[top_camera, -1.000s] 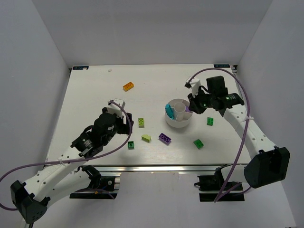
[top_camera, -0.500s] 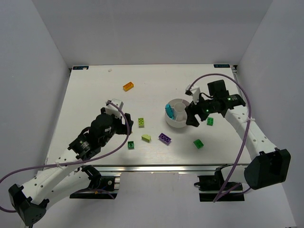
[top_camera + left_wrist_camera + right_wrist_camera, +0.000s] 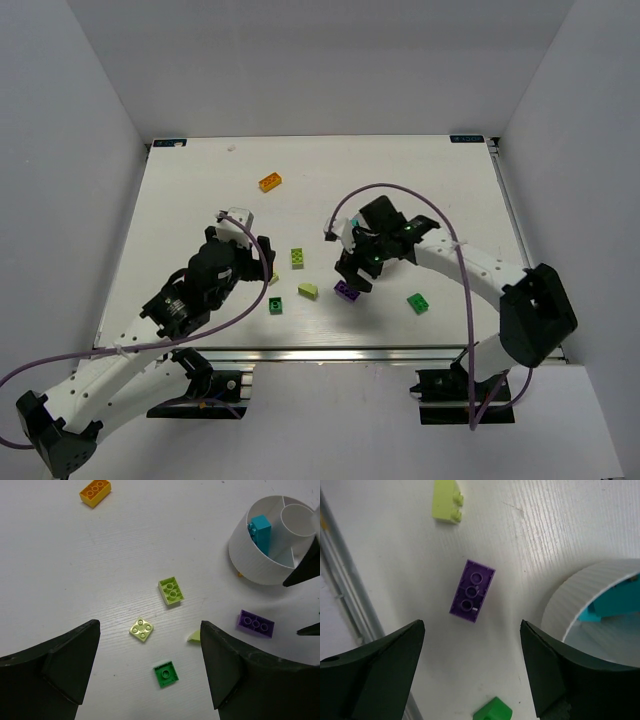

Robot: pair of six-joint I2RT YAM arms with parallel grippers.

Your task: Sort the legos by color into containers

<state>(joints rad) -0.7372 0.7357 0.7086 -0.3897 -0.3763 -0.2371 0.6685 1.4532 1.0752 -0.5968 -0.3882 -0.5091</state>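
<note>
The legos lie loose on the white table: an orange brick (image 3: 270, 182), a lime brick (image 3: 298, 258), a second lime brick (image 3: 308, 291), a green brick (image 3: 275, 305), a purple brick (image 3: 347, 291) and another green brick (image 3: 417, 303). My right gripper (image 3: 472, 630) is open and hovers just above the purple brick (image 3: 472, 591), empty. Its arm covers the containers in the top view. The white dish (image 3: 260, 565) holds a cyan brick (image 3: 260, 530). My left gripper (image 3: 150, 630) is open above a pale lime brick (image 3: 141, 629) and the green brick (image 3: 165, 673).
The dish wall (image 3: 590, 600) stands close to the right of my right gripper's fingers. The table's metal front rail (image 3: 345, 605) runs just left of the purple brick in the right wrist view. White walls enclose the table on three sides.
My right gripper opened and swung from the right side of the dish across it to the purple brick. My left arm crept slightly left and up, still open.
</note>
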